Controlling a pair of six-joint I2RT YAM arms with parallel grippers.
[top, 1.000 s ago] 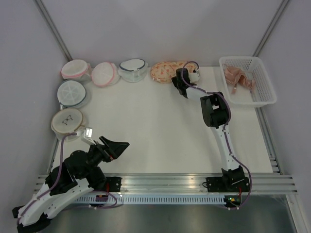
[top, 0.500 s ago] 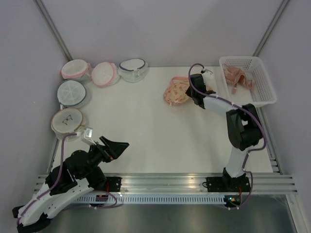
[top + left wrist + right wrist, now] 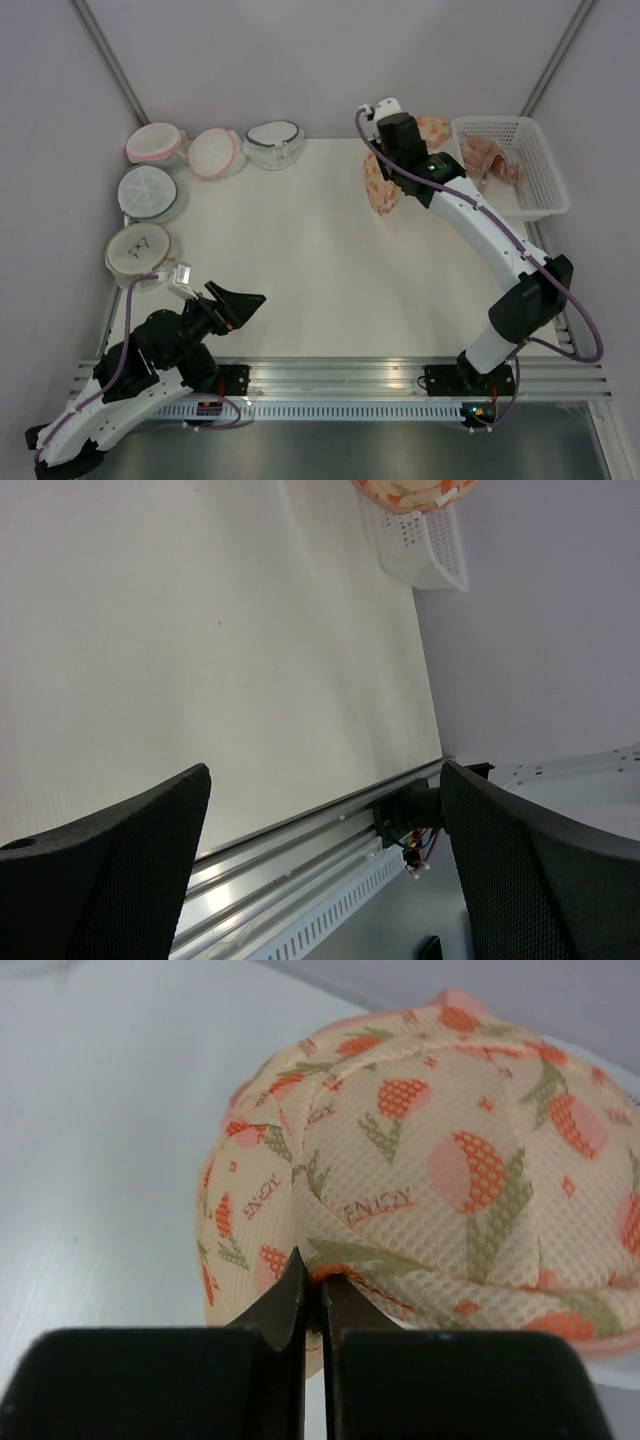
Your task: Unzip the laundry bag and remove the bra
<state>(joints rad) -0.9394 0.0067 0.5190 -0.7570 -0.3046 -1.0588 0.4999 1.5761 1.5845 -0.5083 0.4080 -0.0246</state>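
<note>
The laundry bag [image 3: 382, 186], cream-peach with orange print, hangs lifted above the far right of the table. My right gripper [image 3: 400, 150] is shut on a fold of its mesh; the right wrist view shows the bag [image 3: 430, 1180] bulging right in front of the pinched fingertips [image 3: 296, 1300]. A bit of the bag also shows at the top of the left wrist view [image 3: 412, 492]. The bra is hidden. My left gripper [image 3: 240, 303] is open and empty, raised at the near left, far from the bag.
Several round white mesh bags with coloured rims [image 3: 152, 190] line the far left edge. A white basket [image 3: 548, 190] at the far right holds a peach-pink garment [image 3: 490, 160]. The metal rail [image 3: 340, 375] runs along the near edge.
My right arm has pulled the printed bag from the far edge, first toward the middle right, then lifted it up off the table. The left arm has not moved.
</note>
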